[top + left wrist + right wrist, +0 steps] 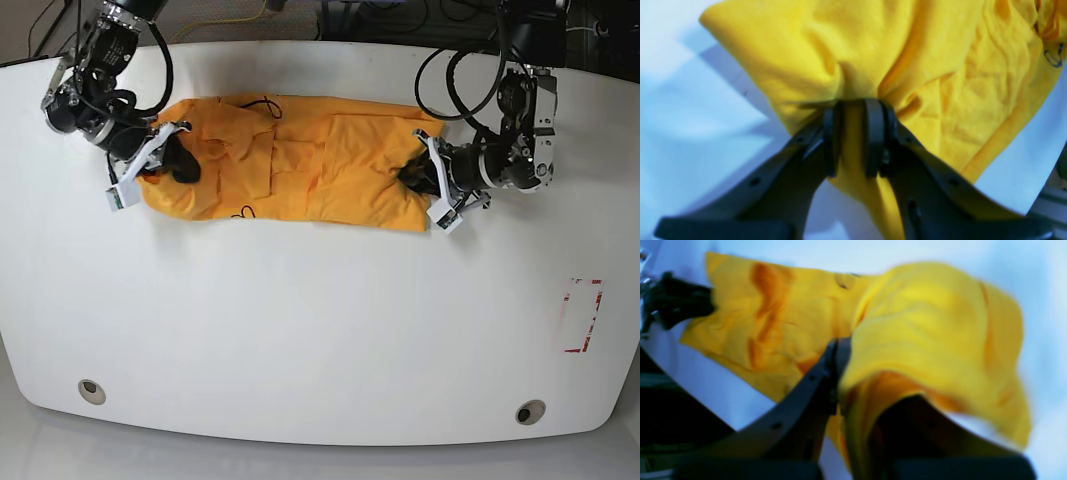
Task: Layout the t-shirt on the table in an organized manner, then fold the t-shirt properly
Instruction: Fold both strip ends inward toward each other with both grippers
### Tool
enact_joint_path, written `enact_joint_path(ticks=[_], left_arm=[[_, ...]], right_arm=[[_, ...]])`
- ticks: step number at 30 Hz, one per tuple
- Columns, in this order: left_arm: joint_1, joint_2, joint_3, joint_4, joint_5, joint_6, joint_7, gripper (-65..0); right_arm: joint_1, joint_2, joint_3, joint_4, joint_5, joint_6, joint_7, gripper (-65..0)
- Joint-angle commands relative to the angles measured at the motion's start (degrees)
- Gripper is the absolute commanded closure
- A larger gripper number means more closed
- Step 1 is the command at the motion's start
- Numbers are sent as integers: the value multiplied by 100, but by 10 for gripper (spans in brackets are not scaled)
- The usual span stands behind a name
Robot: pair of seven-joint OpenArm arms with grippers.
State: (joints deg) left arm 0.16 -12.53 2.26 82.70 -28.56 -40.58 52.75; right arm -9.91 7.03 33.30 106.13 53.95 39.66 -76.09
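Left wrist view: left gripper (853,140) clamped on a bunched fold of the t-shirt (907,66), cloth pinched between the two pads and trailing down past them. Rest of the shirt fanning out beyond the fingertips, above the table (690,116). Thin dark thread visible at the far right edge of the cloth.

Right wrist view: blurred. Right gripper (840,353) closed tight on a fold of the shirt (923,323), with yellow cloth draped over one finger and hiding it. More of the shirt stretching away toward the other gripper's dark shape at the far left.

Base view: shirt (300,165) lying as a long, rumpled band across the far half of the table (320,330), one gripper (160,155) at each end (432,190), both gripping cloth. Red-outlined mark (582,315) and two grey holes well apart from it, nearer the front edge.

Judged step: already the folding, no longer the laying-out. Next move likely calling for pulling the two ends apart and dragging the cloth flat, keeping both grips firm so no edge slips; sleeves and collar still creased and needing smoothing afterwards.
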Motion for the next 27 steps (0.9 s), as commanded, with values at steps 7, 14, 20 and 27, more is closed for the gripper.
enact_joint_path(ticks=[7,14,20,27], left_arm=[[-56,141,24,-19,328,58,329,-99],[-56,150,235,-28,328,58,329,-99],[-65,159,314,-28,311,58,329,-100],[-214,335,244,-28,311,58,329,-100]], right_arm=[[222,-435,-662,469,-143,34,106,-25],[477,-795,-1207,469,-169,34,106,-25],[635,-1173,-1488,460,-213,34,106,-25],[653,-1366,-1796,460,-389,34,115,-25]])
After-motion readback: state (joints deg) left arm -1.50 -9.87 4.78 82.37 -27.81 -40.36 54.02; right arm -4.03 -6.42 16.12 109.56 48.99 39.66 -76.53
